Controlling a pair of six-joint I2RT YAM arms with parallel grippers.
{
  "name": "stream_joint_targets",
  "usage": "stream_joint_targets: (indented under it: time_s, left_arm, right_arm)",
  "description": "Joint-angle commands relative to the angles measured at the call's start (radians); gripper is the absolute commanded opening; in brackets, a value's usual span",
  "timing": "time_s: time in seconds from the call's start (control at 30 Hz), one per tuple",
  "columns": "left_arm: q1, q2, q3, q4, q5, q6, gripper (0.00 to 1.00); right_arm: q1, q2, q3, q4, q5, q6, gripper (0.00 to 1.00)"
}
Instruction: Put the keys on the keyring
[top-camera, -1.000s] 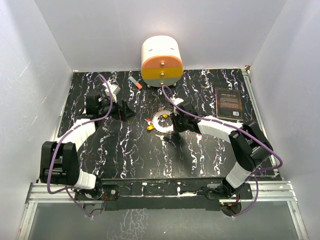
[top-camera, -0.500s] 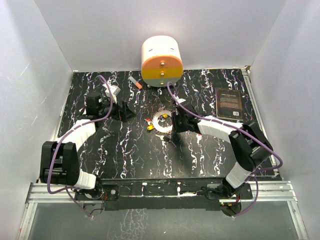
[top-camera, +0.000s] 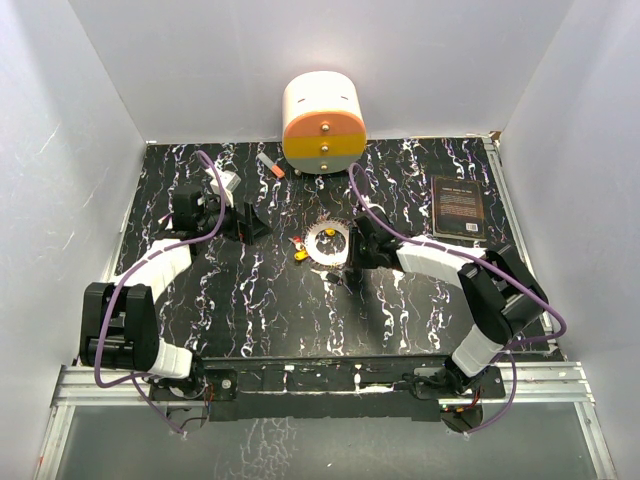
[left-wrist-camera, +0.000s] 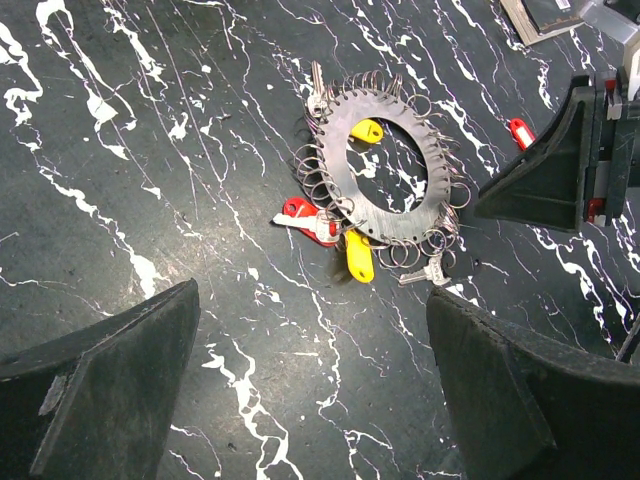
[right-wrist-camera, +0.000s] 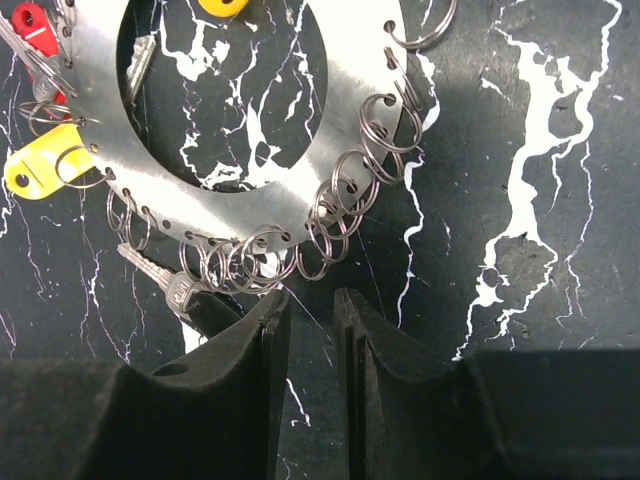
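Lying flat: the keyring (top-camera: 328, 243) sits near the middle of the bench (top-camera: 260, 300). It is a silver toothed plate with a dark centre hole, and small split rings (right-wrist-camera: 340, 215) hang along its rim.
Keys: in the top view, a red key (top-camera: 296, 241) and a yellow key (top-camera: 300, 256) touch the keyring's rim at its 9 o'clock.
Left wrist view: that red key (left-wrist-camera: 300, 212) and yellow key (left-wrist-camera: 358, 258) lie at the keyring's (left-wrist-camera: 400, 215) 7 o'clock. Another yellow piece shows inside the hole. A second red piece lies apart at 2 o'clock.
Right hand (top-camera: 352, 250): low at the keyring's 4 o'clock, just beside the rim.
Right hand state: in its own view the right hand (right-wrist-camera: 310, 300) has its fingers drawn almost together. Only a thin slit remains, and nothing is seen in it. The tips are at 6 o'clock of the keyring (right-wrist-camera: 340, 100), right against the split rings.
Left hand (top-camera: 245, 222): at 9 o'clock of the keyring, near but apart.
Left hand state: the left hand (left-wrist-camera: 315, 380) has its fingers spread wide and holds nothing.
Drawer unit (top-camera: 322, 122): 12 o'clock edge of the bench.
Marker pen (top-camera: 270, 166): 11 o'clock of the keyring.
Book (top-camera: 457, 207): 2 o'clock of the keyring.
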Motion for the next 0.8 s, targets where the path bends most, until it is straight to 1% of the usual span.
stream_joint_targets:
  time_s: [0.0, 0.43, 0.6, 0.77]
  left_arm:
    - [0.003, -0.015, -0.008, 0.027, 0.022, -0.006, 0.94]
    - [0.003, -0.008, -0.013, 0.033, 0.023, -0.008, 0.94]
    - [0.003, -0.008, -0.013, 0.033, 0.024, -0.009, 0.94]
    - [0.003, -0.007, -0.015, 0.038, 0.025, -0.012, 0.94]
  right_arm:
    - [0.001, -0.024, -0.021, 0.084, 0.013, 0.06, 0.3]
    - [0.001, 0.008, -0.06, 0.214, 0.042, 0.133, 0.31]
    - [0.001, 0.032, -0.04, 0.189, 0.043, 0.135, 0.31]
    - [-0.001, 0.04, -0.051, 0.2, 0.039, 0.149, 0.31]
